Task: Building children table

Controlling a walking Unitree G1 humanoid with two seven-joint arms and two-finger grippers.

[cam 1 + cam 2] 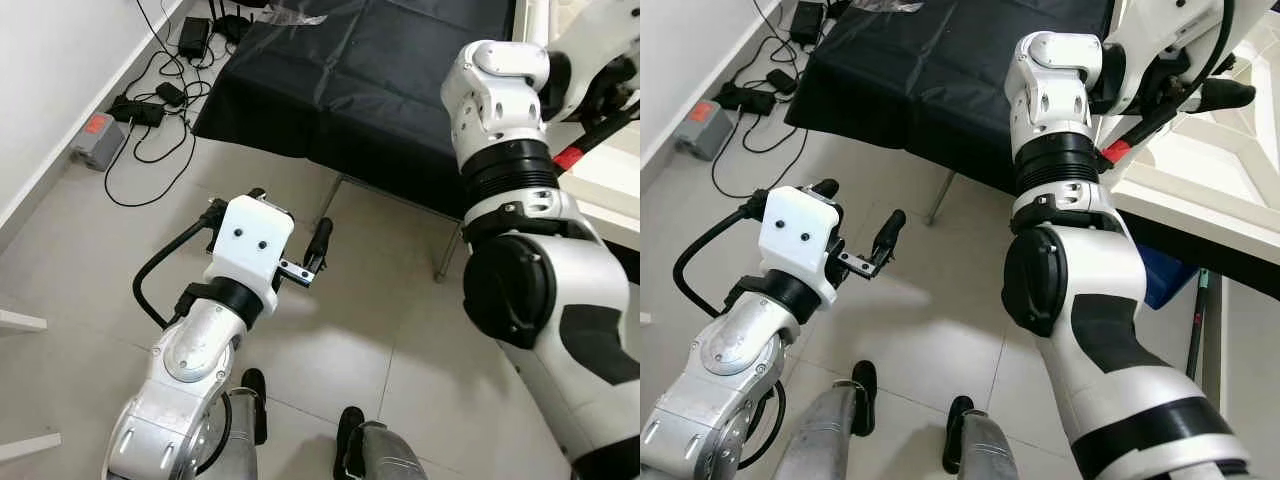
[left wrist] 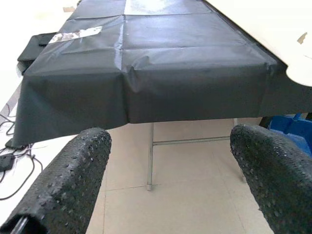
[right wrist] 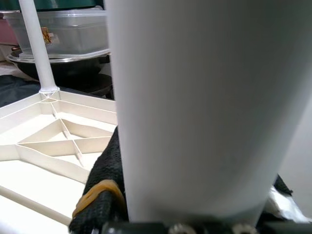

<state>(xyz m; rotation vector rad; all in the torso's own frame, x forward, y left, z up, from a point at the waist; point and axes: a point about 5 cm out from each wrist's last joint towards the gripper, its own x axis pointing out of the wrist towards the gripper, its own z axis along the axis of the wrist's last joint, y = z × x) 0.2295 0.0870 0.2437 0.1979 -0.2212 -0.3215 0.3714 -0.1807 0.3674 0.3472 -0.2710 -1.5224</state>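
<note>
The children table's cream top [image 1: 1230,170] lies upside down, ribs up, on the right end of a black-covered table. One thin white leg [image 3: 36,48] stands upright in its far corner. My right gripper [image 1: 1212,95] is raised over that top and is shut on a thick white table leg [image 3: 195,97], which is very close to the right wrist camera; one black finger [image 3: 102,190] presses its side. My left gripper [image 1: 288,222] hangs open and empty over the floor tiles, in front of the black table, its fingers [image 2: 73,175] spread wide.
The black-covered folding table [image 1: 380,80] spans the back on thin metal legs [image 2: 150,156]. Cables and power adapters [image 1: 150,100] and a grey box [image 1: 95,135] lie along the left wall. A blue bin [image 1: 1160,280] sits under the table. A clear container [image 3: 63,29] stands behind the top.
</note>
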